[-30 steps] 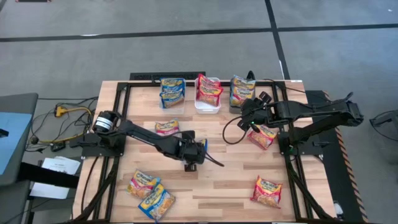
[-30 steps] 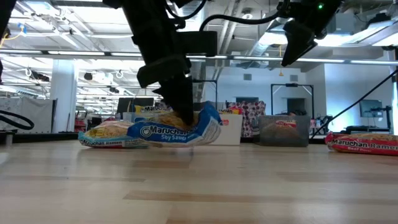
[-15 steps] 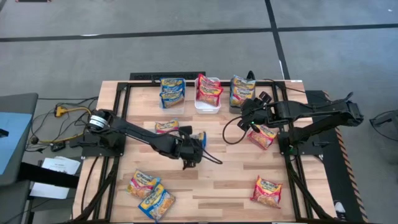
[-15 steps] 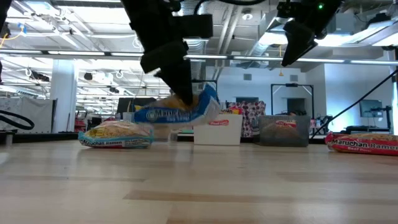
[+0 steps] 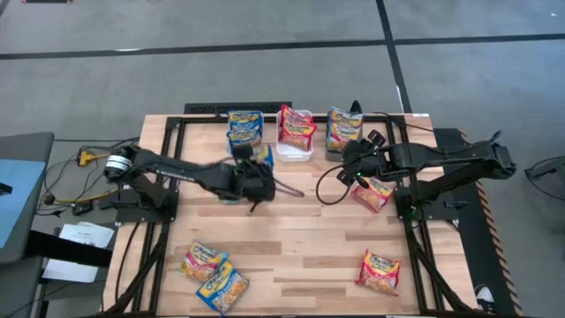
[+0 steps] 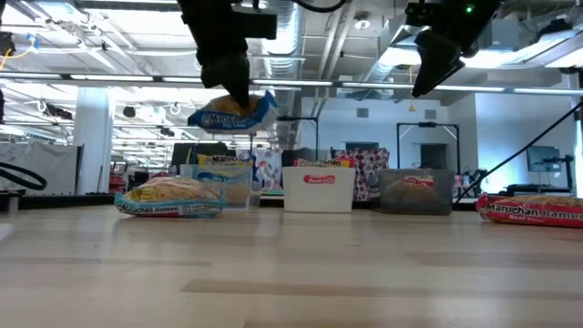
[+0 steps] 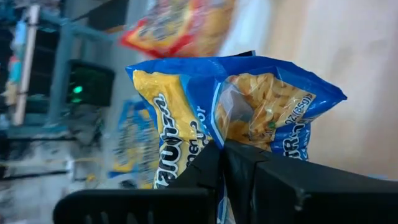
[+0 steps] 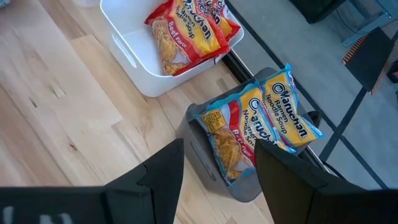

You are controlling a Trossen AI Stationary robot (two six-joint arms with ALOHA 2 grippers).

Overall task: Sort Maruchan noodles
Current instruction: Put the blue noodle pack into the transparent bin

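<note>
Above the table near the clear bin [image 5: 244,140] at 12 o'clock, the left gripper [image 5: 253,173] pinches a blue Maruchan packet [image 6: 231,111], best released squarely over that bin, while the right gripper [image 8: 217,163] waits open.

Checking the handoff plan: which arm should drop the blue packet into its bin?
Left. Its claw already grips the blue packet in the air beside the clear bin; the right claw hangs open near the dark bin.

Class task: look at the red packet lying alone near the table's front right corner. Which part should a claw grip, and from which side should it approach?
The red packet lies flat, clear of other packets. Probably best: come straight down from above and pinch one crimped edge, since its flat face offers nothing to close on.
</note>
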